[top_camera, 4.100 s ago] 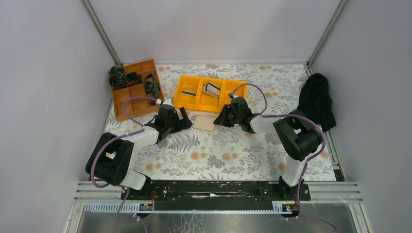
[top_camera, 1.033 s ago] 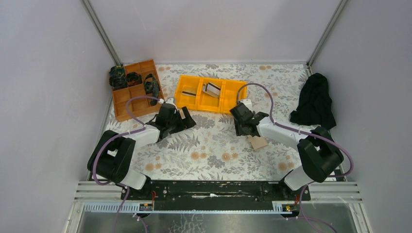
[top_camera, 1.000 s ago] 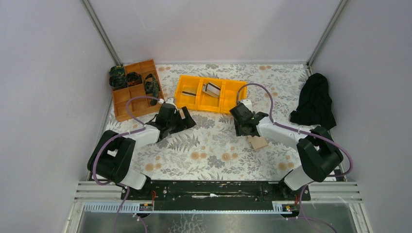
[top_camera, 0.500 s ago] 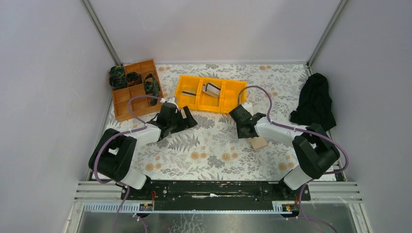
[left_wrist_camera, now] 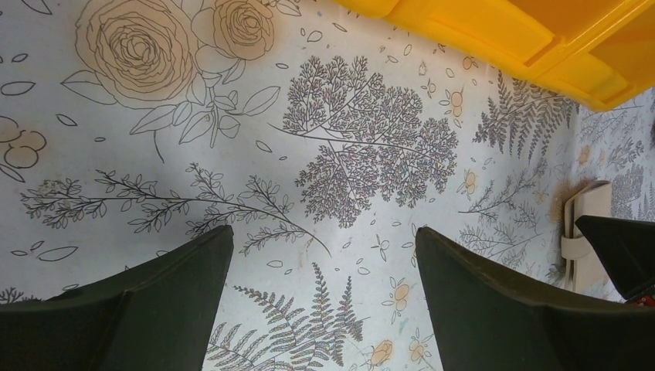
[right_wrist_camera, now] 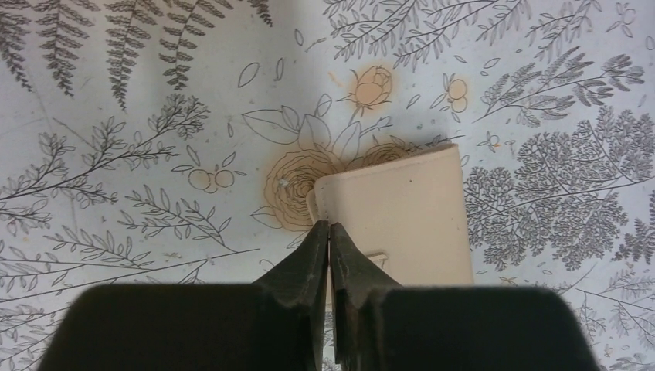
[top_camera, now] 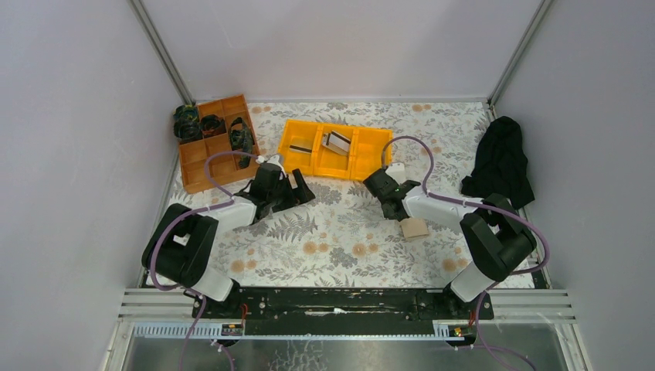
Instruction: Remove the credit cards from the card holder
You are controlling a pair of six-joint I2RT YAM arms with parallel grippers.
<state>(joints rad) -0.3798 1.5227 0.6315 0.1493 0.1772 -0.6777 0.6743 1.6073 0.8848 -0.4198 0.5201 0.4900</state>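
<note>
Right gripper (right_wrist_camera: 330, 232) has just brought its jaws together at the edge of the card holder (right_wrist_camera: 402, 216), flat on the surface (right_wrist_camera: 116, 139), likely to open it; left gripper (left_wrist_camera: 324, 239) hovers, jaws wide apart

plain grey walls (top_camera: 332, 46) are closing in three sides. a floral cloth (top_camera: 340, 259) is lying flat between them. metal posts (top_camera: 158, 48) are slanting up at the far corners, and rails (top_camera: 541, 308) are running along the near edge. soft light is falling evenly.
</note>
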